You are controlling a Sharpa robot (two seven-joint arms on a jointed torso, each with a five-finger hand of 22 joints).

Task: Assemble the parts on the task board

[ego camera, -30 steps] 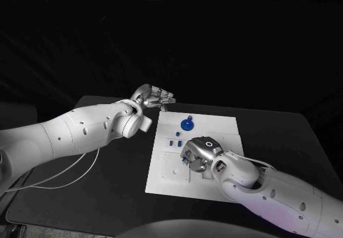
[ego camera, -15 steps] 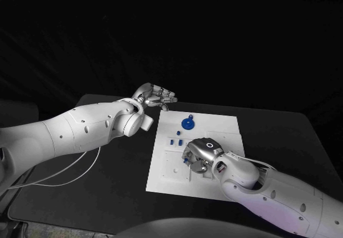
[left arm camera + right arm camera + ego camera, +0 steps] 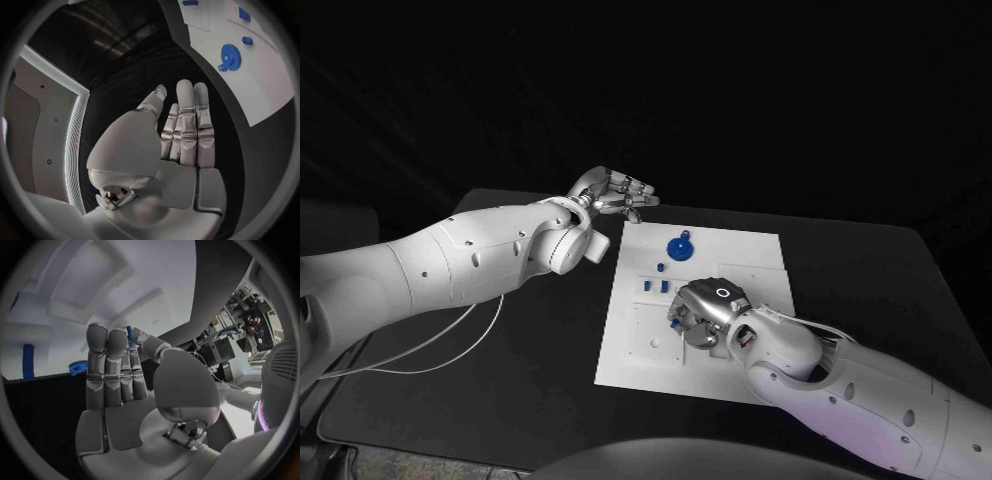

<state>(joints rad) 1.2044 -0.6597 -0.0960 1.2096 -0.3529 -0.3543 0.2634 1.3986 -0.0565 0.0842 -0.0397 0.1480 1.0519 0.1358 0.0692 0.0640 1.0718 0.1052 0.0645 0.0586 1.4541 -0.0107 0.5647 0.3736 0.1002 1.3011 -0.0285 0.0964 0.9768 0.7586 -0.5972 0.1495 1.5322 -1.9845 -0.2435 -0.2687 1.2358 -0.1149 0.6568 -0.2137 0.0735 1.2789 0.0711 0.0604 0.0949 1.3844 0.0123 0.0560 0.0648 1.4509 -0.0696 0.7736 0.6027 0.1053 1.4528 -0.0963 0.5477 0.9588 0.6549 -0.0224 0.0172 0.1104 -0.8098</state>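
Left hand [image 3: 613,194] hovers over the desk [image 3: 516,330] just off the board's [image 3: 733,385] far-left corner, fingers straight and side by side, holding nothing; the wrist view confirms a bare palm [image 3: 178,145]. It is not touching any part.

On the board, left to right: a small peg [image 3: 656,268] and two short blue bars [image 3: 653,288] sit on the left-centre area. They look like they are in their slots, but I can't confirm seating at this size. The blue gear [image 3: 678,249] lies at the far end with a small knob beside it, flat on the plate. From the left wrist view [image 3: 229,53] it looks loose, not on a shaft, so I judge it not yet placed.

Right hand [image 3: 705,312] is down over the board's middle, back of the hand up, fingers curled toward the plate. The right wrist view shows a thin blue part [image 3: 129,335] pinched between thumb and fingertips, just above a recessed pocket of the board.

Progress estimate: partway. A few small parts look in, one is mid-insertion in the right hand, and the gear is left. The gear is well apart from the right hand, on its far side, and nearer the left hand, just right of it.
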